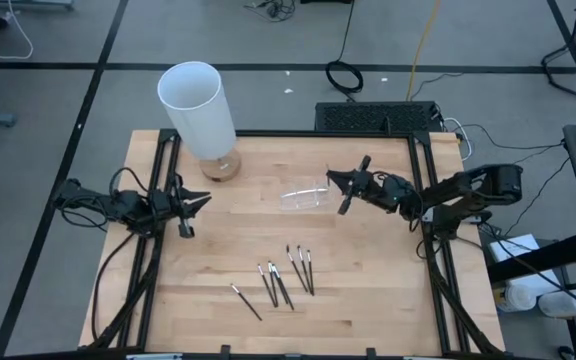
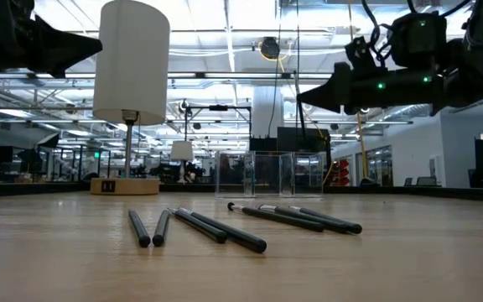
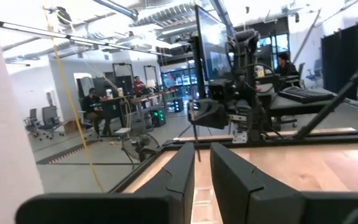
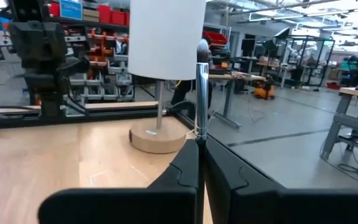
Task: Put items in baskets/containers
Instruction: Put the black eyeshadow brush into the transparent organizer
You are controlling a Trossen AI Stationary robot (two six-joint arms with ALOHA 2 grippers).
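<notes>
Several dark brushes (image 1: pixel 286 278) with pale tips lie flat on the wooden table's near middle; they also show in the low view (image 2: pixel 225 231). The clear plastic tray (image 1: pixel 304 196) rests on the table's middle, also in the low view (image 2: pixel 271 174). My right gripper (image 1: pixel 332 179) hovers well above the table by the tray's right end, shut on one brush (image 4: pixel 201 93), which stands upright. My left gripper (image 1: pixel 204 200) hangs over the table's left side, slightly open and empty, and shows in its own wrist view (image 3: pixel 202 163). My right gripper pinches the brush between its two fingers just below the silvery ferrule (image 4: pixel 201 127). The fingers (image 4: pixel 185 168) lie level, coming from the table's right, across the brush. The ferrule and dark tip (image 4: pixel 202 48) rise above the fingers. The brush is lifted clear; its lower part hangs below the fingers.
A tall white cylinder on a round wooden base (image 1: pixel 200 108) stands at the table's far left. Black frame rails (image 1: pixel 423 190) run along the table's left and right edges. A black box (image 1: pixel 378 117) sits beyond the far edge.
</notes>
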